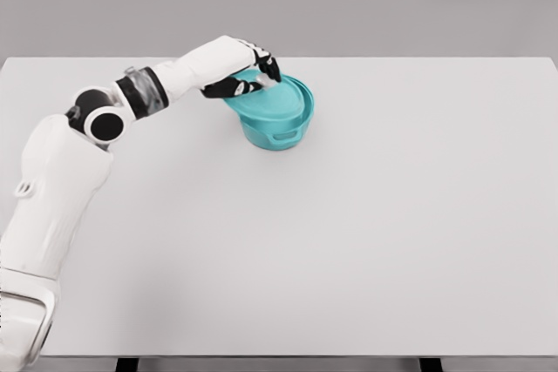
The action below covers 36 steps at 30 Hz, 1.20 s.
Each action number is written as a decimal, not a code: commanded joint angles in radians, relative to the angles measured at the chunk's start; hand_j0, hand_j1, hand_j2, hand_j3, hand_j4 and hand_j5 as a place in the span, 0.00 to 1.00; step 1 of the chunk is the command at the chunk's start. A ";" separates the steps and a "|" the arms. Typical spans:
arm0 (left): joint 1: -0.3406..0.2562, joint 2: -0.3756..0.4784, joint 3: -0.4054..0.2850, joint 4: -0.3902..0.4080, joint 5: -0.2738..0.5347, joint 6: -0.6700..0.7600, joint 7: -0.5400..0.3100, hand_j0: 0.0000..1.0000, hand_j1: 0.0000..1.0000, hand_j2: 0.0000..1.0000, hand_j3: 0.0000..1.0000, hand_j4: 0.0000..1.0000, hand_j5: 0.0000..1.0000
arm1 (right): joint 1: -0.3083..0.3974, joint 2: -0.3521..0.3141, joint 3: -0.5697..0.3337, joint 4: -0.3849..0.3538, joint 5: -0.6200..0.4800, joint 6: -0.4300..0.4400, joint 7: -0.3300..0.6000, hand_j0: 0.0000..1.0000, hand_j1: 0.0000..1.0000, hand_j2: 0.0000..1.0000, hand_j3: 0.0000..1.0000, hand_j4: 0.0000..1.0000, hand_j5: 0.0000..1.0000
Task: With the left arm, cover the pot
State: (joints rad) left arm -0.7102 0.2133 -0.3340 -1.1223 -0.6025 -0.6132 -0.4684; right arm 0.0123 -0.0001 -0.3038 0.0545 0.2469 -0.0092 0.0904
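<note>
A teal pot (281, 131) with a side handle stands on the white table (366, 233), toward the back and midway between left and right. A teal lid (272, 104) lies tilted across the pot's top, its left side raised. My left hand (253, 76) reaches over from the left and its fingers curl around the lid's knob. The knob itself is mostly hidden by the fingers. The right arm does not show.
The table's far edge runs just behind the pot. My left upper arm (61, 189) and elbow (105, 124) occupy the left side of the table.
</note>
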 commanded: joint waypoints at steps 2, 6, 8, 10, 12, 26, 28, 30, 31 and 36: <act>-0.005 -0.014 0.001 0.030 0.007 0.002 0.001 0.52 0.52 0.52 0.52 0.52 0.52 | 0.000 0.000 0.000 -0.001 0.000 0.000 0.000 1.00 1.00 1.00 1.00 1.00 1.00; -0.012 -0.028 0.001 0.056 0.007 0.002 0.001 0.52 0.52 0.52 0.52 0.52 0.52 | -0.002 0.000 0.000 -0.001 0.000 0.000 0.000 1.00 1.00 1.00 1.00 1.00 1.00; -0.015 -0.040 0.003 0.075 0.007 0.002 0.001 0.53 0.53 0.53 0.53 0.53 0.53 | 0.000 0.000 0.000 -0.001 0.000 0.000 0.000 1.00 1.00 1.00 1.00 1.00 1.00; -0.018 -0.049 0.003 0.087 0.007 0.002 -0.001 0.53 0.53 0.53 0.53 0.53 0.53 | 0.000 0.000 0.000 0.001 0.000 0.000 0.000 1.00 1.00 1.00 1.00 1.00 1.00; -0.021 -0.051 0.003 0.094 0.007 0.002 0.001 0.53 0.53 0.53 0.53 0.53 0.53 | 0.000 0.000 0.000 0.001 0.000 0.000 0.000 1.00 1.00 1.00 1.00 1.00 1.00; -0.043 -0.064 0.003 0.157 0.007 0.002 -0.001 0.63 0.63 0.63 0.63 0.63 0.63 | 0.000 0.000 0.000 -0.001 0.000 0.000 0.000 1.00 1.00 1.00 1.00 1.00 1.00; -0.043 -0.069 0.003 0.159 0.007 0.002 0.001 0.64 0.64 0.64 0.64 0.64 0.64 | 0.000 0.000 0.000 0.001 0.000 0.000 0.000 1.00 1.00 1.00 1.00 1.00 1.00; -0.043 -0.069 0.003 0.159 0.007 0.002 0.001 0.66 0.66 0.66 0.66 0.66 0.66 | 0.000 0.000 0.000 -0.001 0.000 0.000 0.000 1.00 1.00 1.00 1.00 1.00 1.00; -0.043 -0.069 0.003 0.159 0.007 0.002 0.001 0.66 0.66 0.66 0.66 0.66 0.66 | 0.000 0.000 0.000 0.001 0.000 0.000 0.000 1.00 1.00 1.00 1.00 1.00 1.00; -0.049 -0.078 0.003 0.185 0.009 0.002 0.001 0.69 0.69 0.69 0.69 0.69 0.69 | 0.000 0.000 0.000 -0.001 0.000 0.000 0.000 1.00 1.00 1.00 1.00 1.00 1.00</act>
State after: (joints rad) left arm -0.7593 0.1415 -0.3266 -0.9461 -0.6091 -0.6056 -0.4611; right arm 0.0123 -0.0001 -0.3038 0.0542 0.2469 -0.0092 0.0903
